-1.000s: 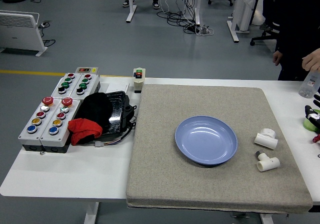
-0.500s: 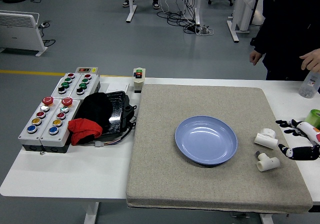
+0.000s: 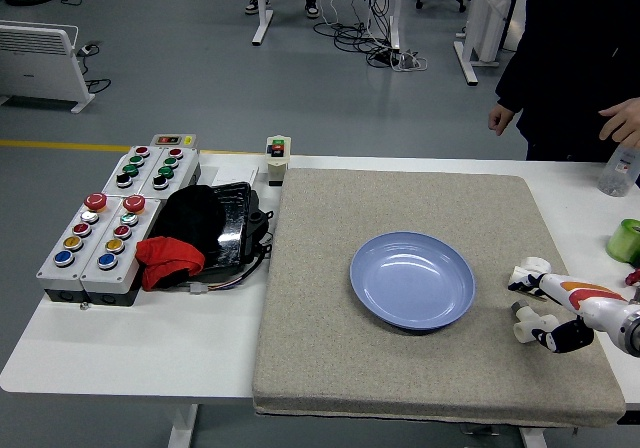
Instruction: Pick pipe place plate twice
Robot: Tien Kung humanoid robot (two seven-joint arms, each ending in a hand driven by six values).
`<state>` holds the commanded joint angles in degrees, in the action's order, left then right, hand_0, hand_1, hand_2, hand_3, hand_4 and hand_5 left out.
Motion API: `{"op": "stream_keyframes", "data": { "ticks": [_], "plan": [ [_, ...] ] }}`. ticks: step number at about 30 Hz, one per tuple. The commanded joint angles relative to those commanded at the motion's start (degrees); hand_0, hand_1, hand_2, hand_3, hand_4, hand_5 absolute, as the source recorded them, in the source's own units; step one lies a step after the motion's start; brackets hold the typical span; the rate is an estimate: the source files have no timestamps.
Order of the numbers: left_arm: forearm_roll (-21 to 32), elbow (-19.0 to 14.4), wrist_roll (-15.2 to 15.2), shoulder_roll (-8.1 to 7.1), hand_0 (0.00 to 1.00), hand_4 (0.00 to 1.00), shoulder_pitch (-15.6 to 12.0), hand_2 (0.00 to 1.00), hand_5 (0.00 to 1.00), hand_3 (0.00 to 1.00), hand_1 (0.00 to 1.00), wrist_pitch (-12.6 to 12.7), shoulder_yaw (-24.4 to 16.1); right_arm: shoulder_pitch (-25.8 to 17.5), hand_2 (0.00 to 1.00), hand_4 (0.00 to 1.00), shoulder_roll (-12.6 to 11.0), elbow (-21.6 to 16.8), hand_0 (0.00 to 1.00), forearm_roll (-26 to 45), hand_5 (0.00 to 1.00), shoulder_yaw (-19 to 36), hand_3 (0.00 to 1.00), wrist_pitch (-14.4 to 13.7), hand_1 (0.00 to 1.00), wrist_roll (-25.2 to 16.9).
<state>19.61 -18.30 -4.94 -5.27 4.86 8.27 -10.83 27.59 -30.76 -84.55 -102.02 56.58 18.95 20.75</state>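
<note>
The right hand [image 3: 560,313] reaches in over the grey mat [image 3: 320,368], its fingers [image 3: 530,286] lying across both white pipe fittings; whether they have closed on anything cannot be told. The farther pipe [image 3: 533,265] peeks out just beyond the fingers, the nearer pipe [image 3: 523,325] just under them on the plate side, its long axis running roughly left-right. The blue plate [image 3: 412,279] sits empty to the fingers' left on the surface. The left hand is out of view.

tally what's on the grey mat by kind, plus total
White pipe fittings: 2, one farther from the robot, one nearer, both partly covered by the right hand
Blue plate: 1
Total: 3
</note>
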Motion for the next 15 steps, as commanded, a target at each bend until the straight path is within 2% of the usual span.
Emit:
{"op": "stream_keyframes", "data": {
  "ticks": [6,15],
  "plan": [
    [0.1,0.0,0.0,0.06,0.706,0.394,-0.1,0.729,0.998,0.692,0.693,0.0,0.2,2.6,0.838,0.649,1.7,3.0,0.869,-2.1,0.106,-3.1,0.858,0.3,0.802,0.4],
    [0.2,0.0,0.1,0.06,0.706,0.394,-0.2,0.729,0.998,0.693,0.693,0.0,0.4,3.4,0.858,0.644,2.0,4.1,0.873,-5.6,0.104,-4.4,0.861,0.2,0.804,0.6]
  ]
}}
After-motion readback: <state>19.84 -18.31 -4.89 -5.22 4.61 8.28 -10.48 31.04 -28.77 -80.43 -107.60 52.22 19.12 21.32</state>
